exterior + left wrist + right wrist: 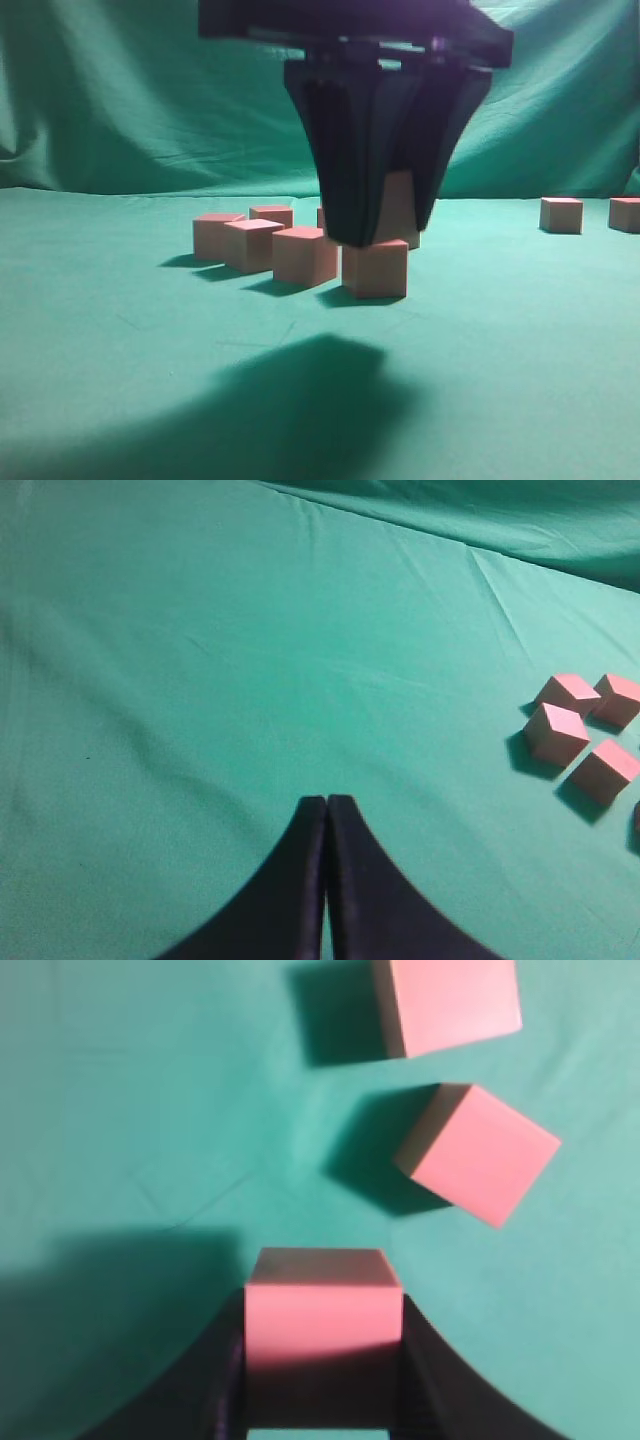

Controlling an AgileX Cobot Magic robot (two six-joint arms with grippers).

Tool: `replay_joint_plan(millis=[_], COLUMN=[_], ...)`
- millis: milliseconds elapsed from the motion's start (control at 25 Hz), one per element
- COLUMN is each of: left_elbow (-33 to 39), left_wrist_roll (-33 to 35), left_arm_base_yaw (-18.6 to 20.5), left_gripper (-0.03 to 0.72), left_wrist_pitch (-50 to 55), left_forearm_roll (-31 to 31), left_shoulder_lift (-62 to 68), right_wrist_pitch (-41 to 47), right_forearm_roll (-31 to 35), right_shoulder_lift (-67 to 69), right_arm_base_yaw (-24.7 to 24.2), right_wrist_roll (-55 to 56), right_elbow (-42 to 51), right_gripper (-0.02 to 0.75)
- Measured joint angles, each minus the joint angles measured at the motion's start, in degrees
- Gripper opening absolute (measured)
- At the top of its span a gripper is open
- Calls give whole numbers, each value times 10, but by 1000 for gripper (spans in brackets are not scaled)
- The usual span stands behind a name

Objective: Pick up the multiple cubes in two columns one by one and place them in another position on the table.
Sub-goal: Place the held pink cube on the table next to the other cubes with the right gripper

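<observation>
No text, label, brand, number or sign can be read in any of the 3 views. The faces of the small pinkish-red matte cubes [322,1310] are plain, and nothing is printed on the wrinkled green cloth of the table [200,680]. No marking is seen on the black gripper fingers [330,900].

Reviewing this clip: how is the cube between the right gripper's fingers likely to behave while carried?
The cube looks rigid with flat, sharp-edged faces, so the right gripper probably clamps it squarely. Its matte surface suggests little slipping. Being small, it is likely light.
</observation>
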Motion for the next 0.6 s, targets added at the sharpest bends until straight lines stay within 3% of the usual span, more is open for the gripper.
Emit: replay_joint_plan(millis=[600], left_elbow=[0], left_wrist_roll=[0], left_arm_base_yaw=[0], left_gripper=[0], left_wrist_pitch=[0], left_forearm_roll=[0], left_shoulder_lift=[0], right_wrist_pitch=[-74], right_forearm_roll=[-23], right_shoulder_lift=[20], right_arm_base_yaw=[0], right_wrist_roll=[25], right_elbow=[38], right_gripper=[265])
